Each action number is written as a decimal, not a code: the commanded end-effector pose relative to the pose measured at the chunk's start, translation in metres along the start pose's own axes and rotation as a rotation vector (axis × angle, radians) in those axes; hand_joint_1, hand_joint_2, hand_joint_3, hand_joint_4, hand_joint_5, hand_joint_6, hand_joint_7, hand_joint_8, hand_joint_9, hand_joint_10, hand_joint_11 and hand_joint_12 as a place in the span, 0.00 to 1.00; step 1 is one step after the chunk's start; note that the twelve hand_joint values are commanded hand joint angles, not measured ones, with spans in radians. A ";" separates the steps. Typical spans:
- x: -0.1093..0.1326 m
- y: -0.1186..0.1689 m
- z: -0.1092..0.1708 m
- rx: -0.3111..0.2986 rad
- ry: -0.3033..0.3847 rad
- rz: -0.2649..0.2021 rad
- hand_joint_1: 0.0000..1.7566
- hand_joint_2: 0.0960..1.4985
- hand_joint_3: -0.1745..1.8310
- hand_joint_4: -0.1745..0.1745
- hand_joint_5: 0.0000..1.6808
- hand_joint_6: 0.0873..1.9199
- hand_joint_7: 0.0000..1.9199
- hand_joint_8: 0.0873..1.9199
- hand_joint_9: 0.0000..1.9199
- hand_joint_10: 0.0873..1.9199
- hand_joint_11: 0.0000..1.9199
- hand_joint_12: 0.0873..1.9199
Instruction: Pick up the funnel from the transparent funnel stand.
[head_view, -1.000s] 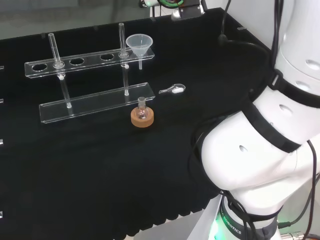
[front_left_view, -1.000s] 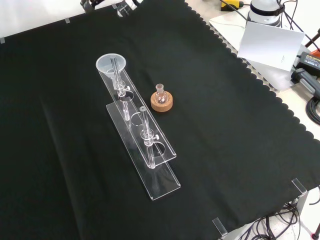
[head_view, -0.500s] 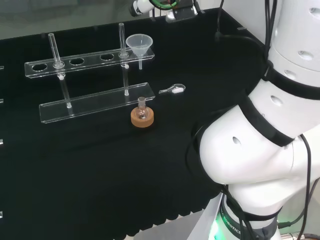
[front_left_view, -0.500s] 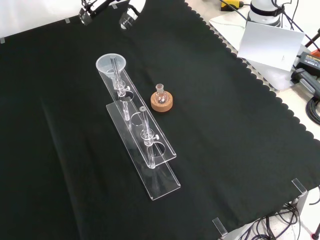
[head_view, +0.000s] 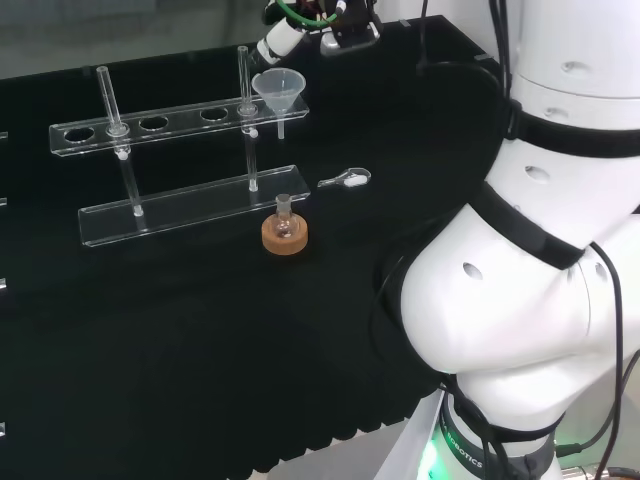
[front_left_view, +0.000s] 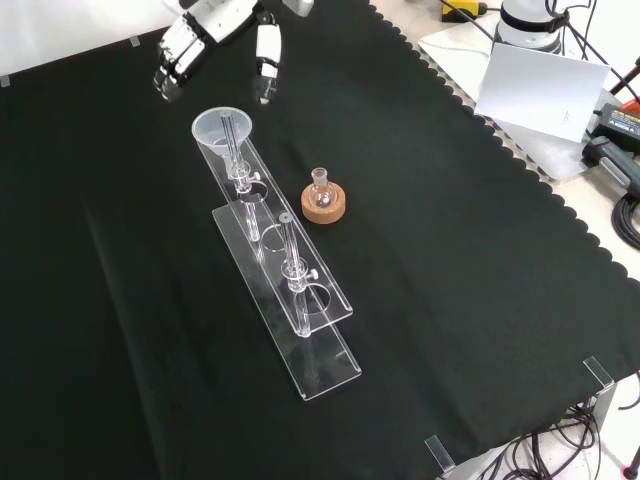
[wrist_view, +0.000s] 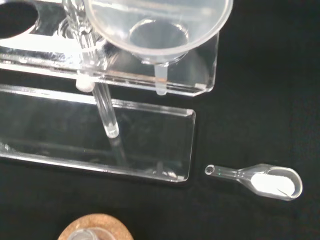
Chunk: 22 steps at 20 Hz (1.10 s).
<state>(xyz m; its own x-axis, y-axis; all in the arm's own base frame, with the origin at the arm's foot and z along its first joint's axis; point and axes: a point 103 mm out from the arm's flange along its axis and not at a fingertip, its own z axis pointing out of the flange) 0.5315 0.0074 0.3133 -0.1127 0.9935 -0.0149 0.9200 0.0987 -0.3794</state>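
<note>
Funnel (wrist_view: 159, 31) of clear conical plastic sits in transparent stand (wrist_view: 125, 80).

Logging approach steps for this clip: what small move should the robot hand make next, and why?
Probably lower toward the funnel. The robot hand hangs open above and just beyond it in the front view, touching nothing, and the funnel sits in the end hole of the transparent funnel stand.
</note>
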 end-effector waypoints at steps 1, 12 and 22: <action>0.011 0.006 0.007 0.082 -0.064 -0.021 0.30 0.49 0.12 0.35 0.08 0.00 0.00 0.19 0.09 0.42 0.11 0.79; 0.002 0.018 0.020 0.094 -0.083 -0.011 0.34 0.47 0.12 0.33 0.05 0.00 0.00 0.16 0.05 0.45 0.11 0.79; -0.003 0.035 0.037 0.132 -0.105 0.011 0.34 0.47 0.13 0.27 0.05 0.00 0.00 0.23 0.09 0.46 0.10 0.80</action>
<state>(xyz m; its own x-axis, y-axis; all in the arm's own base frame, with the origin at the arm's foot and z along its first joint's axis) 0.5494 0.0090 0.2720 -0.1572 0.9834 -0.0909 0.8685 0.0938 -0.4868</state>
